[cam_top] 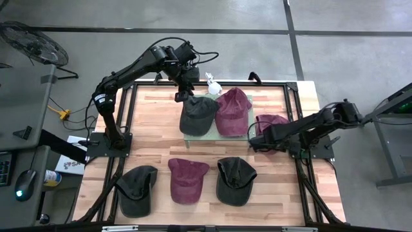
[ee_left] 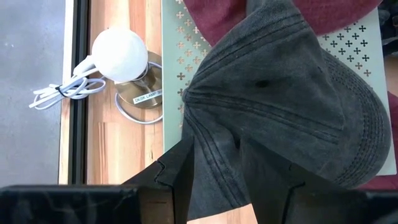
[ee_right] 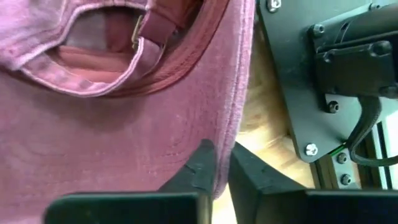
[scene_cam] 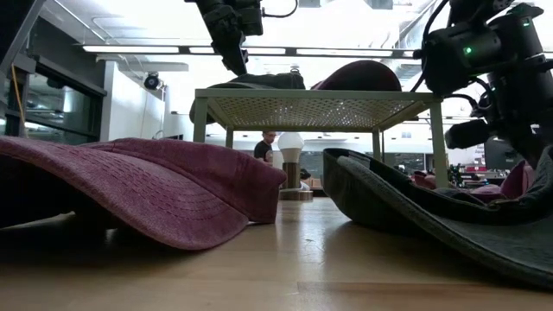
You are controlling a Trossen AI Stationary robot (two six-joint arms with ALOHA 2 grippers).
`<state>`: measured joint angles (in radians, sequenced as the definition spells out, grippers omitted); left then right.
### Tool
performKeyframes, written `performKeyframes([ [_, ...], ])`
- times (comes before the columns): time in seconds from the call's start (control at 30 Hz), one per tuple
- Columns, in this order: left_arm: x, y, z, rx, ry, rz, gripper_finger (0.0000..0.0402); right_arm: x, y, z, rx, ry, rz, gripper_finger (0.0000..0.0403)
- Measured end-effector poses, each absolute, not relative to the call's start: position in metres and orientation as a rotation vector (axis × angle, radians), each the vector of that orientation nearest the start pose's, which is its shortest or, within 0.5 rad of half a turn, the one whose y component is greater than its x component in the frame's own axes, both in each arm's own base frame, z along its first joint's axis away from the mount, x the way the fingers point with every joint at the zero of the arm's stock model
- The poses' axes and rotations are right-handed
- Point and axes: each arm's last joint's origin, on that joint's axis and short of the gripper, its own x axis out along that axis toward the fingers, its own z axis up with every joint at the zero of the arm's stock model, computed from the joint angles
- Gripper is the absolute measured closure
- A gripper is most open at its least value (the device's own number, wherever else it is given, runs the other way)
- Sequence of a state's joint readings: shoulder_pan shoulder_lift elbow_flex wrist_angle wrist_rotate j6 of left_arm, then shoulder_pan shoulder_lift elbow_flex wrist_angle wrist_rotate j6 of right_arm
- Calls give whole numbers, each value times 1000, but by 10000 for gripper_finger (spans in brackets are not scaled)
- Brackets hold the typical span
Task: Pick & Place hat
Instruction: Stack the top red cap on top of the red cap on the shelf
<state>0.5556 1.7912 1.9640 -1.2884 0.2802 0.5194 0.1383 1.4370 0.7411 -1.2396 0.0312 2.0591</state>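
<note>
From above, there's a green perforated stand (cam_top: 188, 136) mid-table with a dark grey hat (cam_top: 197, 115) and a maroon hat (cam_top: 232, 111) side by side on it. The left gripper (cam_top: 183, 95) sits at the grey hat's back edge. The right gripper (cam_top: 253, 142) is down at a third maroon hat (cam_top: 273, 124) lying on the wood near the right arm's base. Three more caps line the front: grey (cam_top: 138, 187), maroon (cam_top: 187, 178), grey (cam_top: 235, 180)

Low view: the stand's top (scene_cam: 302, 108) carries both hats, front caps fill the foreground, and a person (scene_cam: 265, 146) stands far back

Left wrist: the fingers (ee_left: 177, 171) straddle the grey hat's (ee_left: 280, 106) fabric, part open, with a small white lamp (ee_left: 121, 56) beside the stand

Right wrist: the fingers (ee_right: 202, 168) are pressed together on the maroon hat's (ee_right: 112, 137) edge
</note>
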Motion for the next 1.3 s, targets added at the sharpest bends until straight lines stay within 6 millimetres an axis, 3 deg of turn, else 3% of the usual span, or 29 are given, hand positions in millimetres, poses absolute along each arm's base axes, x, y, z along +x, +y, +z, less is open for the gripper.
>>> performKeyframes([
  [0.27,302,178,377,17,1041,-24,273,156,22,186,1204,1198,-1771,397],
  [0.53,303,179,377,21,1035,-21,273,142,19,233,1177,1175,-1744,397],
  [0.9,304,179,378,18,1011,-35,273,143,10,288,1164,952,-1460,397],
  [1.3,308,181,380,12,966,-13,273,145,-8,311,1156,973,-1345,398],
])
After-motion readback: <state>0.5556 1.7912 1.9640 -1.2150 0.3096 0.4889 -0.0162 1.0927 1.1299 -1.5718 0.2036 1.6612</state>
